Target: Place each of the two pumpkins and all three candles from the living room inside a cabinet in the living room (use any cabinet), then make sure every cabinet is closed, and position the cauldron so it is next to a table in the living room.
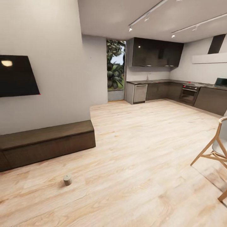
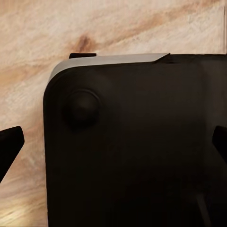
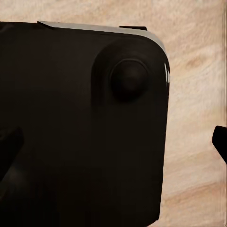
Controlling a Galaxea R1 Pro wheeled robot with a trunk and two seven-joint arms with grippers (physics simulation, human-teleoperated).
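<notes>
Standing on the pale wood floor (image 1: 142, 164): one candle (image 1: 67, 179), upright, cream-grey, alone, a little in front of the cabinet (image 1: 47, 143). The cabinet is sitting closed against the wall under a dark screen (image 1: 17, 75). A wooden chair (image 1: 214, 154) is waiting at the room's right side; grey kitchen units (image 1: 176, 91) are lining the far wall. Each wrist view is showing the robot's dark base (image 2: 137, 146) over floorboards, with dark fingertips (image 2: 9, 144) spread far apart: left tool wide, holding nothing; right tool (image 3: 118, 146) likewise. Risk, as judged: the candle is lying low and small, so the rolling base may be knocking it over while approaching.
</notes>
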